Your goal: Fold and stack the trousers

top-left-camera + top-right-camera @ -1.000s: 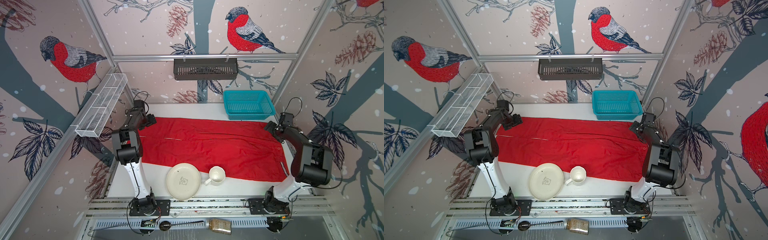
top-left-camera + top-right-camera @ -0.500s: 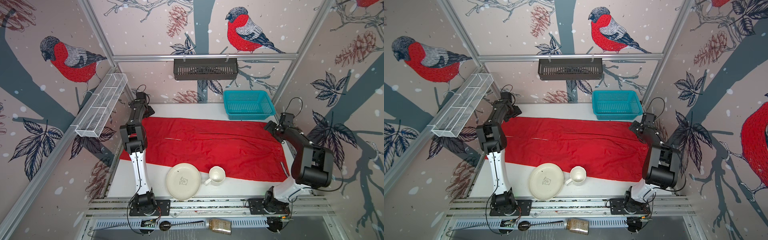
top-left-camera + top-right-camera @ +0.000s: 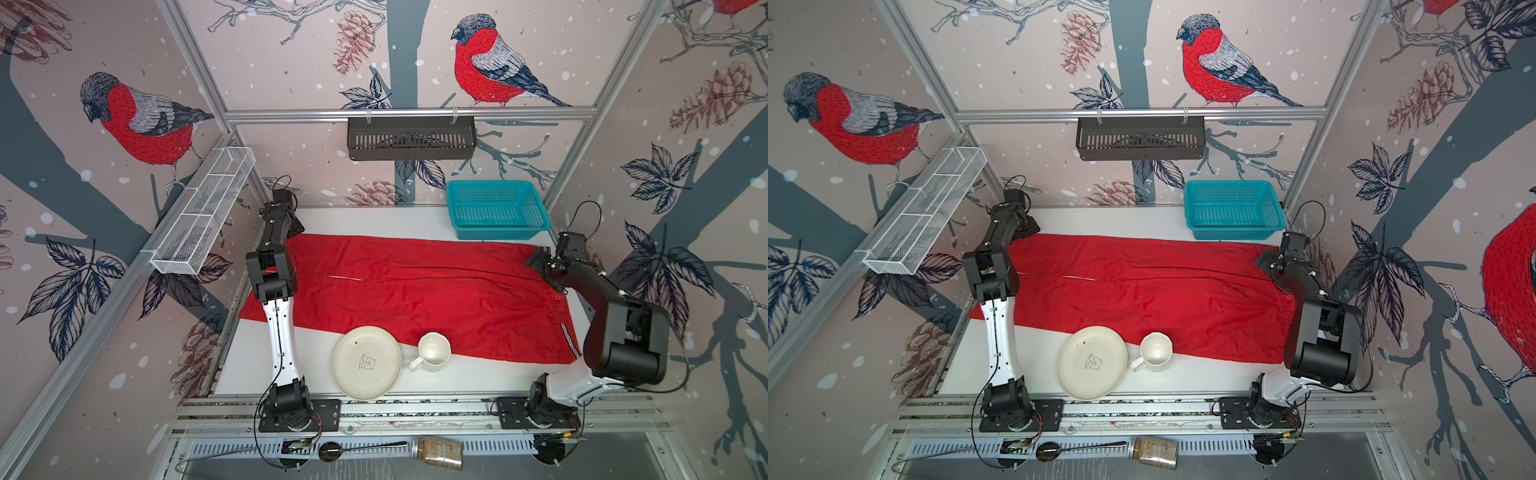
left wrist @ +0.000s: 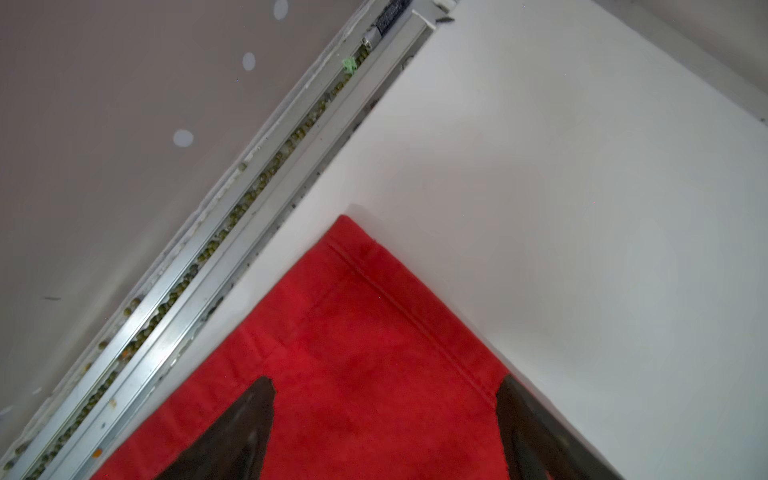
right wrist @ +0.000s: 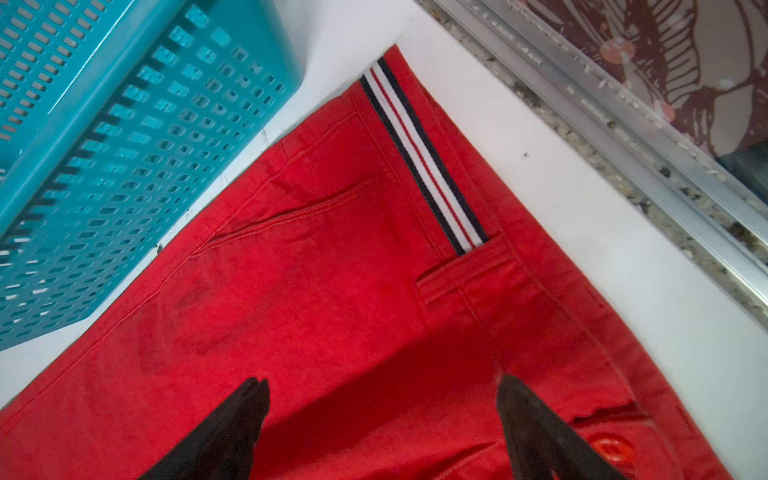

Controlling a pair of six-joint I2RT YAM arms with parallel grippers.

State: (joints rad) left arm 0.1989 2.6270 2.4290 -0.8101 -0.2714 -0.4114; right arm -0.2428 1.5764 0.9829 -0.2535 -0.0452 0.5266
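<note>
The trousers (image 3: 415,291) lie flat — left gripper (image 4: 384,380), right gripper (image 5: 381,380) over far corners.

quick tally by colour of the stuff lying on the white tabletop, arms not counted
red: 1, the trousers
cream: 2, the plate and the mug
teal: 1, the basket
total: 4

- left arm (image 3: 281,332) and right arm (image 3: 623,332) are basically twins: white lower link, chunky boxy black joint housings above
- round black bases (image 3: 287,402) on flat black plates along the desk's (image 3: 374,220) front edge
- skinny black cables looping off wrists and bases
- left end effector (image 4: 385,379) and right end effector (image 5: 383,379): dark, tapered, pointy fingers
</note>
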